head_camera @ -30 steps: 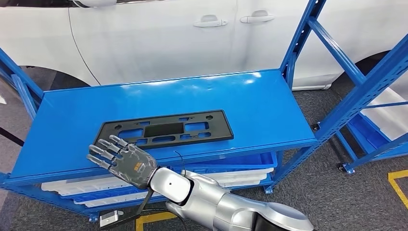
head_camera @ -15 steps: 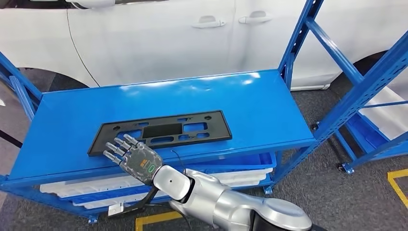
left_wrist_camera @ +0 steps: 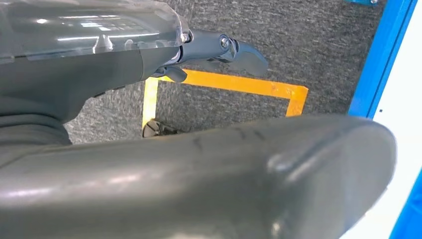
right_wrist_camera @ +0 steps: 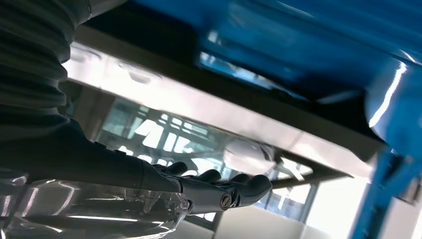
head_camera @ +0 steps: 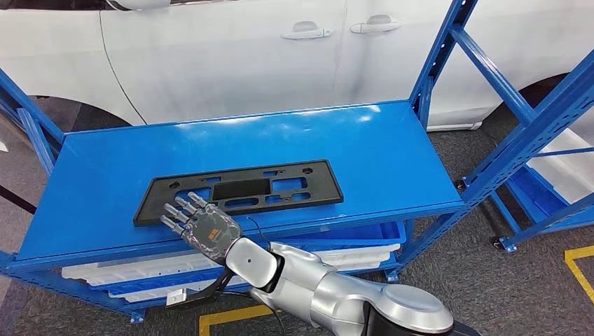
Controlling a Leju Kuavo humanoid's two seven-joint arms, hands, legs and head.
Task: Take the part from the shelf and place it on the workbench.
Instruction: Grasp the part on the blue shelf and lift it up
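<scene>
Where the shelf's (head_camera: 84,168) blue top deck begins at nine o'clock in the head view, nothing lies on it until the part (head_camera: 238,190), a flat black plastic frame set lengthwise a little left of the deck's centre, close to the front edge at six o'clock. It is thin and pierced with slots and one larger rectangular window, so it looks light and fairly stiff along its short way, though likely to flex along its length if lifted by one end. Its smooth face on the glossy paint suggests it will slide rather than tip when pushed. Over its near-left corner, at about seven o'clock of the part, hovers the right hand (head_camera: 199,225), palm down, fingers close together and holding nothing; whether the fingertips touch the frame I cannot tell. A good hold would be across the near long rail, with fingers through a slot, nearer the middle than the corner to keep it level. Further right, a white car (head_camera: 245,49) stands behind the shelf at twelve o'clock. The left hand (left_wrist_camera: 219,50) hangs over the floor, holding nothing, its fingers loosely extended.
</scene>
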